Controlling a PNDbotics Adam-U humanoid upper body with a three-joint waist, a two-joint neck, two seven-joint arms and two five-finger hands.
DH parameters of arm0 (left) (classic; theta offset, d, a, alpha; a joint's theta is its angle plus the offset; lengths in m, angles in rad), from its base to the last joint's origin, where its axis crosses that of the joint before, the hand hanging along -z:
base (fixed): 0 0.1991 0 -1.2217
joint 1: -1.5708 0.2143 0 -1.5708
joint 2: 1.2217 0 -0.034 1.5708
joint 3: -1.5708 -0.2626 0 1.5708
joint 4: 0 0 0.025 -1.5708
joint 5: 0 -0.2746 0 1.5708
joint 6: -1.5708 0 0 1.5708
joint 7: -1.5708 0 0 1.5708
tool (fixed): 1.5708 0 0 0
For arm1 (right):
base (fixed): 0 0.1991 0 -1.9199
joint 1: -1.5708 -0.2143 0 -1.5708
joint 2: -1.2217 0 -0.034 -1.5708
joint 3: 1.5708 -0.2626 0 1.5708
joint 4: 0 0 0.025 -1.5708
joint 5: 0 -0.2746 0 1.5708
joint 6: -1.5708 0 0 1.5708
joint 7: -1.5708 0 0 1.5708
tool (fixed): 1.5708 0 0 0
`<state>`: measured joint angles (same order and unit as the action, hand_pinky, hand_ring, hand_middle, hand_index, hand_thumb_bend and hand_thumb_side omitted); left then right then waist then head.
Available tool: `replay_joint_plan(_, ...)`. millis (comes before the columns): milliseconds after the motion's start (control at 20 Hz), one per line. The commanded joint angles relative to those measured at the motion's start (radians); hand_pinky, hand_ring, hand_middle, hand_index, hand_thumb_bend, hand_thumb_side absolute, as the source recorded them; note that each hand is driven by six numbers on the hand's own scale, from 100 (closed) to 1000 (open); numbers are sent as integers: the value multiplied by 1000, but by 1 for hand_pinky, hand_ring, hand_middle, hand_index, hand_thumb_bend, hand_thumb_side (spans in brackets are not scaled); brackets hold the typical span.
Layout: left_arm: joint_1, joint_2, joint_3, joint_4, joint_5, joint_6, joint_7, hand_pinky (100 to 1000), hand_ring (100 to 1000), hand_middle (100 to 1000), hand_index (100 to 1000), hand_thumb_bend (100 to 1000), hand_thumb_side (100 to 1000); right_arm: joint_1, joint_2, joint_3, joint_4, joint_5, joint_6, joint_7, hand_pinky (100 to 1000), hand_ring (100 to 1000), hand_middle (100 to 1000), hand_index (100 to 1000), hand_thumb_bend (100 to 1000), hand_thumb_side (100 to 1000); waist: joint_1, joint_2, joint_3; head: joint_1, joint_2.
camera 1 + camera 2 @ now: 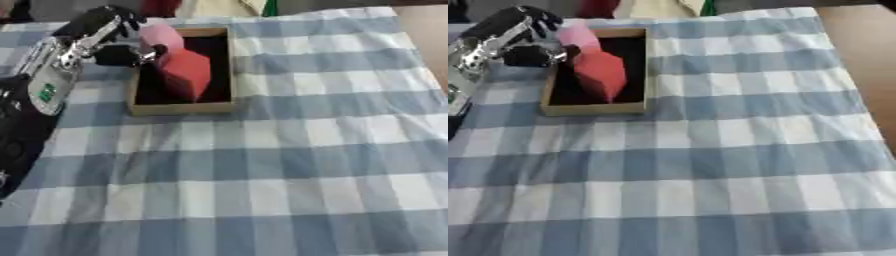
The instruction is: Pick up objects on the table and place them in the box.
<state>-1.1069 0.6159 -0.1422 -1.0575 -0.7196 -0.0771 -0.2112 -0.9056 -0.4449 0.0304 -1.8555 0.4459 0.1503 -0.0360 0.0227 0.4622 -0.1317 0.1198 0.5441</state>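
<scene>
A shallow cardboard box [182, 107] with a dark inside stands at the back left of the blue-and-white checked cloth. A large red block [186, 74] leans tilted inside it. A pink block [160, 37] sits just above it, over the box's back left corner and touching the red block. My left hand [122, 50] comes in from the left along the box's left rim. Its dark fingers curl at the upper left of the pink block and the thumb lies under it. The right hand shows in neither view.
My left forearm [52, 75], silver and black, lies across the cloth's left edge. Bare brown tabletop [868, 45] shows to the right of the cloth. A dark red thing [160, 6] and a green thing [269, 7] stand beyond the far edge.
</scene>
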Motion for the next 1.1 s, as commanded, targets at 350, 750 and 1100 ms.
replay_joint_plan(350, 48, 39, 66, -249, 154, -50, 117, 579, 598, 645, 815, 100, 786, 12, -25, -26, -23, 5, 11, -33, 805, 750, 481, 685, 272, 622, -24, -64, 49, -36, 47)
replay_joint_plan(750, 161, 71, 138, -470, 290, -133, 253, 577, 602, 632, 803, 100, 791, 32, -22, -36, -46, -15, 14, -91, 813, 759, 495, 694, 284, 647, -54, -79, 92, -70, 58)
replay_joint_plan(1100, 333, 98, 209, -655, 404, -129, 367, 585, 617, 654, 817, 100, 782, 62, -16, -43, -72, -64, -26, -141, 818, 768, 510, 706, 210, 682, -67, -90, 126, -90, 57)
